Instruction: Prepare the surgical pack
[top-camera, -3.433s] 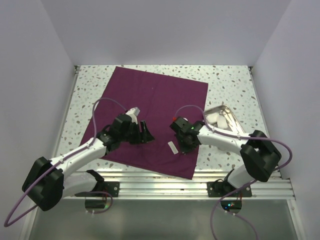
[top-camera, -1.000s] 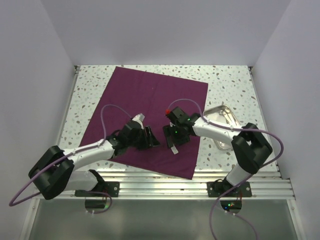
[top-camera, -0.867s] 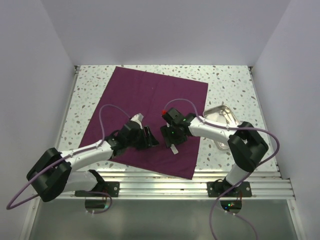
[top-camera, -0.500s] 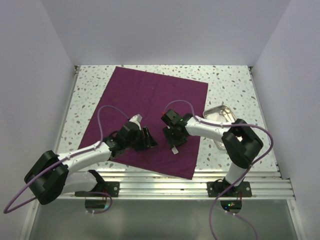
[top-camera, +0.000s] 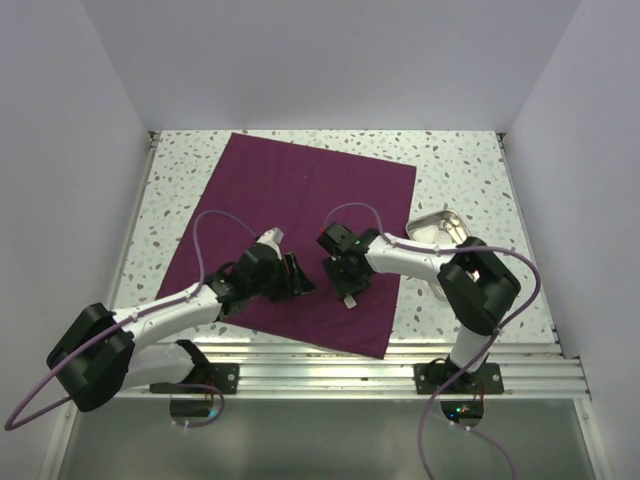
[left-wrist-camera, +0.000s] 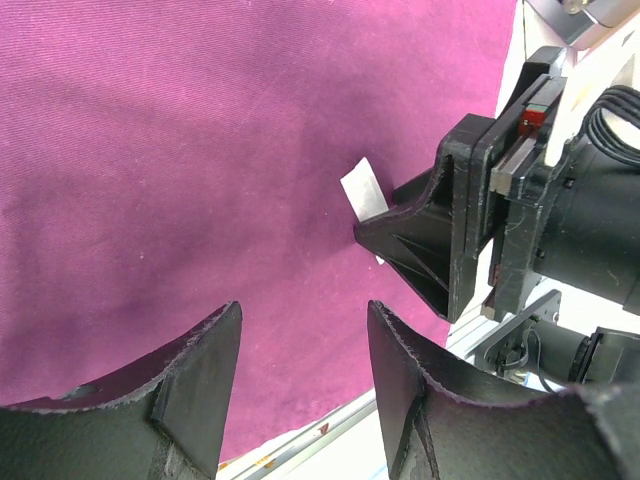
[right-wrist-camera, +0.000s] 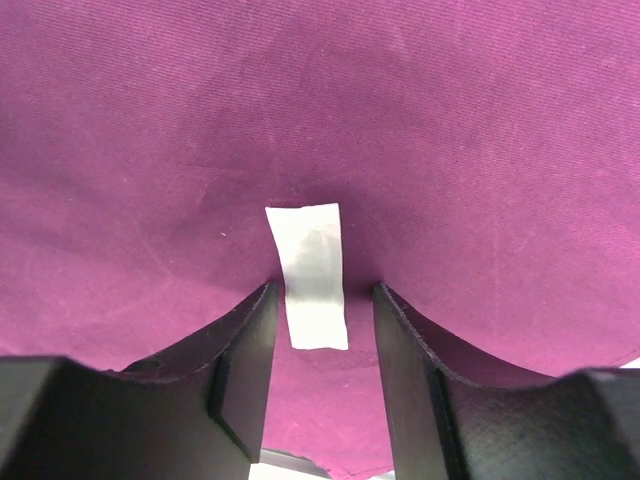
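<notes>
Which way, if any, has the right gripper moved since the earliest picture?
Yes: left, away from the metal tray, until the right gripper straddles the white strip on the purple cloth.

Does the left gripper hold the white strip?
No, the left gripper is empty over the purple cloth; the white strip lies at the right gripper.

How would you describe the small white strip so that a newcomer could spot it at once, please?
Start at the large purple cloth spread on the speckled table and move towards its near right corner. There a small white rectangular strip lies flat between the right gripper's open fingers, the only pale thing lying on the dark cloth.
</notes>
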